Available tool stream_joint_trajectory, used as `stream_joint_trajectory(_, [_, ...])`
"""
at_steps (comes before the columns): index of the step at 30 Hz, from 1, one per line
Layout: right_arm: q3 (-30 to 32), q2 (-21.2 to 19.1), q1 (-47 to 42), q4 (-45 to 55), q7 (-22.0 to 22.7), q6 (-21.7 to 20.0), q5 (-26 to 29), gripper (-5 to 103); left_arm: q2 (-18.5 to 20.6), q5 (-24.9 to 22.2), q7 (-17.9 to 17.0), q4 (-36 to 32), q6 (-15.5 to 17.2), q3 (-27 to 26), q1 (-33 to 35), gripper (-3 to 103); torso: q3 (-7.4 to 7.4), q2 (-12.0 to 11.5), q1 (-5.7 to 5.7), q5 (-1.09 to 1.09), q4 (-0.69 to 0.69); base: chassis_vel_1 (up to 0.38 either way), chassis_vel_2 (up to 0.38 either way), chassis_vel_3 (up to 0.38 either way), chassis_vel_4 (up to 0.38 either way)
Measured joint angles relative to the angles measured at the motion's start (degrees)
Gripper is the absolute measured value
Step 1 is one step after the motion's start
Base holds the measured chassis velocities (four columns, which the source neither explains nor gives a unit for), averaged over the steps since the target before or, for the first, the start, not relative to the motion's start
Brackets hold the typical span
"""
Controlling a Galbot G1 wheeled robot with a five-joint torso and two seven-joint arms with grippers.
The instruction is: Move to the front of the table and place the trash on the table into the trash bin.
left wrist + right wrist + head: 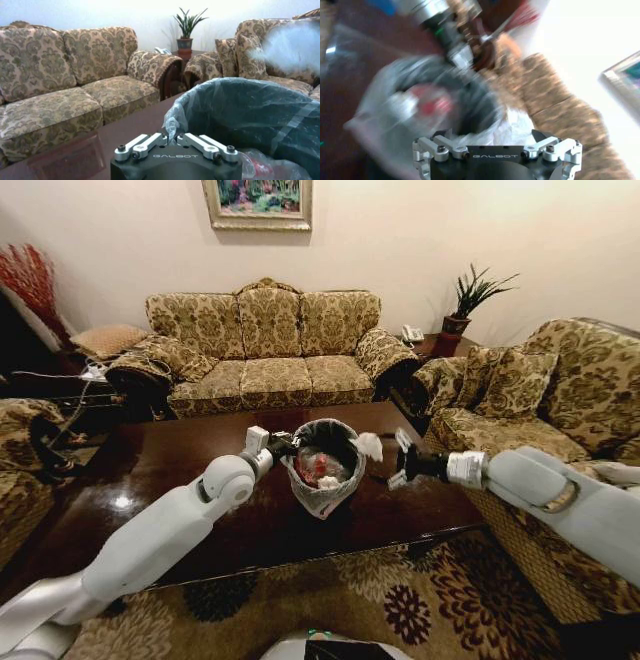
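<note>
At worktop (150, 470) centre, trash bin (322, 465) sits tilted, mouth twd robot, red/white trash (322, 467) inside. Left pincer (281, 446) pinches liner at bin's left rim. Right pincer (396, 460), jaws spread, just right of bin; white scrap (369, 445) in mid-air above rim beside it.

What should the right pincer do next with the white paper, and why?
Probably let the white paper scrap drop into the trash bin. The right pincer is open just behind the scrap, which seems in mid-air above the rim, not inside. The left pincer grips the opposite rim.
</note>
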Motion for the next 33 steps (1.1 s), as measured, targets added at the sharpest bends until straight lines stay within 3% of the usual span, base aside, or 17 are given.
stream_joint_trajectory(6, [-2.8, 2.1, 4.0, 1.4, 3.4, 0.3, 3.1, 100, -1.0, 0.1, -0.1, 0.0, 0.4, 0.9, -0.4, 4, 0.0, 0.0, 0.0, 0.01, 0.0, 0.0, 0.0, 0.0, 0.0])
stream_joint_trajectory(18, [-10.6, 7.5, 0.6, -0.1, 4.8, 0.9, -0.7, 100, -1.4, 0.0, 0.3, -0.3, 0.6, 1.7, -0.8, 4, 0.0, 0.0, 0.0, 0.0, 0.01, 0.0, 0.0, 0.0, 0.0])
stream_joint_trajectory(33, [-10.1, 2.8, -1.8, 0.5, 1.0, 2.2, -0.5, 100, -0.7, 0.2, 0.4, -0.4, 0.6, 0.4, 0.2, 4, 0.0, 0.0, 0.0, 0.0, 0.0, 0.0, 0.0, 0.0, 0.0])
